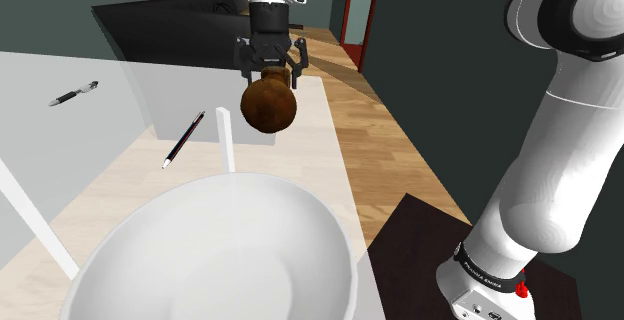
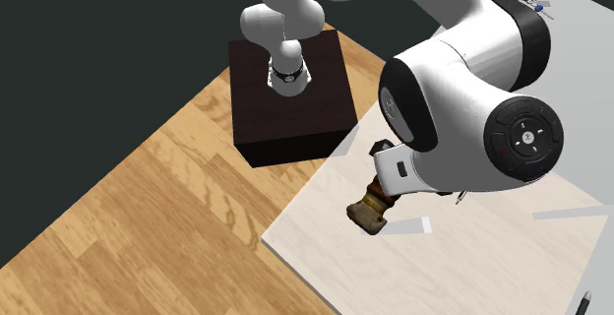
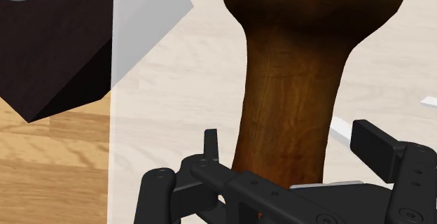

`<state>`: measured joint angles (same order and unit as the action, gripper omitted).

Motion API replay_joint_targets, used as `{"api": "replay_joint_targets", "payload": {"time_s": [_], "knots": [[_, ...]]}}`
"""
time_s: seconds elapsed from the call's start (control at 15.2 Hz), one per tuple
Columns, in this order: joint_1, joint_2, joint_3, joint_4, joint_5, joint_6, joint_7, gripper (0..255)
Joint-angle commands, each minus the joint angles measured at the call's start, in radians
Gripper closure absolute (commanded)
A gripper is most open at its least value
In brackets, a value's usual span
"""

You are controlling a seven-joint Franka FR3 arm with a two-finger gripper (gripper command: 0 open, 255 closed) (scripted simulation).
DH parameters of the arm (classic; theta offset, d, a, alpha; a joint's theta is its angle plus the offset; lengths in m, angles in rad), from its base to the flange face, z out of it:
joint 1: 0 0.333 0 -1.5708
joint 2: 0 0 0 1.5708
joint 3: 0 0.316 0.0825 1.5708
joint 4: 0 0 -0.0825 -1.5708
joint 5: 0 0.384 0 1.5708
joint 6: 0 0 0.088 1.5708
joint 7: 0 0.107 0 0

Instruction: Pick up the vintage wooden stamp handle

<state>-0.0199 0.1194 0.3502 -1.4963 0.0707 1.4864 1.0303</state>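
The stamp handle (image 1: pixel 268 103) is a dark brown turned-wood piece with a round knob and a narrow neck. My black gripper (image 1: pixel 270 68) is open around its neck and does not hold it yet. In the wrist view the brown neck (image 3: pixel 290 82) runs between the two black fingers (image 3: pixel 211 148), which stand apart from it on either side. In the second exterior view the stamp handle (image 2: pixel 372 210) is under the white hand, at the table's corner near its edge, and the arm hides the fingers there.
A large white bowl (image 1: pixel 215 253) sits close to the shoulder camera. A dark pen (image 1: pixel 183 139) and a second pen (image 1: pixel 73 93) lie on the table. A thin white upright post (image 1: pixel 226 138) stands by the bowl. The dark stand (image 2: pixel 290 96) rests on wooden floor (image 2: pixel 167 215).
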Motion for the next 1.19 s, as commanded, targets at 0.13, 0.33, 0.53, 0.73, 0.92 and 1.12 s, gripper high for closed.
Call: {"api": "replay_joint_targets", "payload": {"time_s": [0.13,0.33,0.53,0.73,0.92,1.12], "knots": [[0.0,-0.001,0.0,-0.006,0.0,0.005,-0.001,255],[0.0,-0.002,0.0,-0.006,0.0,0.005,-0.001,255],[0.0,-0.001,0.0,-0.004,0.0,0.004,-0.001,255],[0.001,0.006,0.001,0.03,-0.002,-0.024,0.003,255],[0.004,0.019,0.002,0.088,-0.006,-0.069,0.01,255],[0.008,0.036,0.004,0.151,-0.011,-0.115,0.018,255]]}}
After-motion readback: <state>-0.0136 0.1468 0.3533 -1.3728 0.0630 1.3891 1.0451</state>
